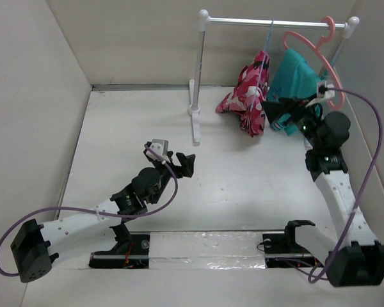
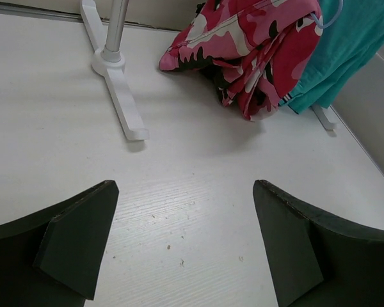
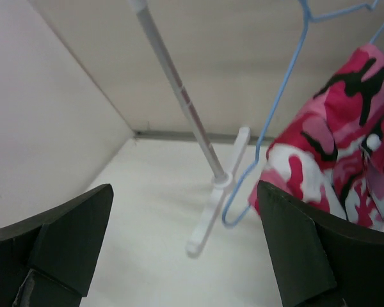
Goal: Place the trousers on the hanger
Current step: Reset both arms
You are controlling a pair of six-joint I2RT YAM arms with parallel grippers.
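Note:
The camouflage trousers [image 1: 249, 93] hang bunched from the light-blue wire hanger [image 1: 269, 38], whose hook is over the rack's rail; their lower folds rest on the table. In the right wrist view the hanger [image 3: 276, 112] has a bare corner sticking out left of the trousers [image 3: 333, 166]. My right gripper [image 1: 278, 115] is open just right of the trousers, with nothing between its fingers [image 3: 57, 243]. My left gripper [image 1: 169, 160] stands open and empty over the table's middle, well short of the trousers [image 2: 256, 51].
A white clothes rack [image 1: 198, 70] stands at the back, its foot [image 2: 118, 89] reaching toward the left gripper. A teal garment [image 1: 294, 73] on a salmon-pink hanger [image 1: 313, 38] hangs right of the trousers. Walls enclose the table on three sides.

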